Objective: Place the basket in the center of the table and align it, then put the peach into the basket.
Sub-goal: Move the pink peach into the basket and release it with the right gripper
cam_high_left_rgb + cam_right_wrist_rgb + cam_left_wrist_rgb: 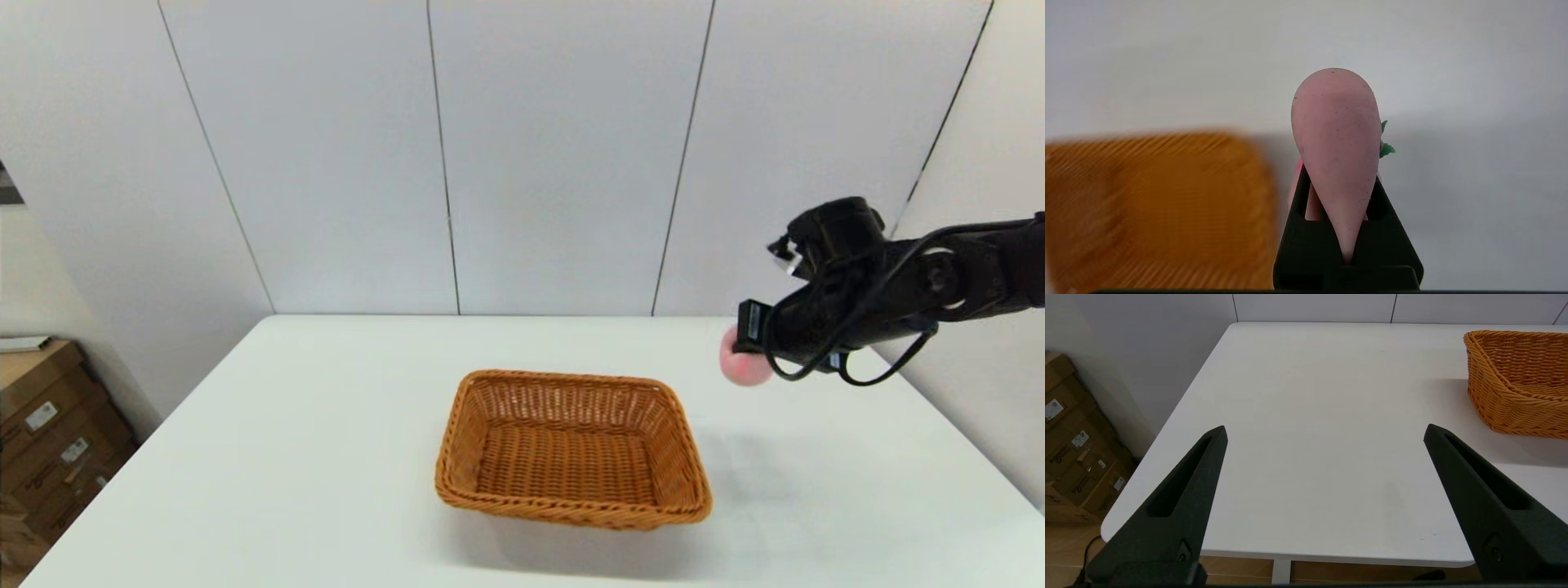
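The basket [573, 447] sits on the white table [326, 457] near its middle, its long sides running roughly across the robot's front, and nothing lies inside it. The right gripper [747, 359] hangs in the air above the table on the robot's right, beyond and to the right of the basket's far right corner and apart from it. It is clamped on the peach [743, 365]: in the head view the pink fruit shows just under and at the tip of the black fingers, clear of the tabletop, with a faint shadow on the table beside the basket. In the right wrist view the peach [1337, 147] is squeezed between the two black fingers [1294, 228], which press on its flanks low down, so most of the fruit bulges out past the fingertips; a small green leaf [1385, 149] sticks out on one side of it. The basket [1155, 208] appears blurred in that view, lower than the held fruit and off to one side, not under it. The left gripper [1325, 433] is out of the head view; its own wrist view shows the two fingers spread wide with nothing between them, over the near left part of the table, with the basket's [1519, 384] end wall off to its right. Cardboard boxes [49, 425] stand on the floor left of the table.
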Available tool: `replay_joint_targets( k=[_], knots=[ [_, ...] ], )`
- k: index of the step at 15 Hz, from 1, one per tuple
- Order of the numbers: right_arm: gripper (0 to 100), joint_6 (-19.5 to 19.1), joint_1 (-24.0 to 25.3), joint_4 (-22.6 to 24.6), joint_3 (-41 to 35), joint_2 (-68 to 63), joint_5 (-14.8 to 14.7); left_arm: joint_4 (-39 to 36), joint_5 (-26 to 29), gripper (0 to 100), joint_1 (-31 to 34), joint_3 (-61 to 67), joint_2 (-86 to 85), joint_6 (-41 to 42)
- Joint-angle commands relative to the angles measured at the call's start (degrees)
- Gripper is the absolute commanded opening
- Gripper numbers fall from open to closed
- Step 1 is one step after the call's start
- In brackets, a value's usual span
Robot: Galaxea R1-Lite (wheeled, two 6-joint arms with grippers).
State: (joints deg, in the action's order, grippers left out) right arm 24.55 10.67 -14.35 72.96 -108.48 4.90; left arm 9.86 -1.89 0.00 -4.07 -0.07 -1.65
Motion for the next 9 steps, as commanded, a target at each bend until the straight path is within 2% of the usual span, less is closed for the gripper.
replay_joint_targets(
  k=[1,5,9],
  knots=[
    [0,1.4,12.8,-3.3,-0.3,5.5,-0.3,0.1,0.0,100,0.0,0.0,0.0,-0.2],
    [0,1.4,22.1,-2.6,1.0,-3.8,-6.6,0.1,0.0,100,0.0,0.0,0.0,-0.2],
    [0,1.6,25.3,-2.8,4.6,-11.0,-6.7,0.1,0.0,100,0.0,0.0,0.0,-0.2]
  ],
)
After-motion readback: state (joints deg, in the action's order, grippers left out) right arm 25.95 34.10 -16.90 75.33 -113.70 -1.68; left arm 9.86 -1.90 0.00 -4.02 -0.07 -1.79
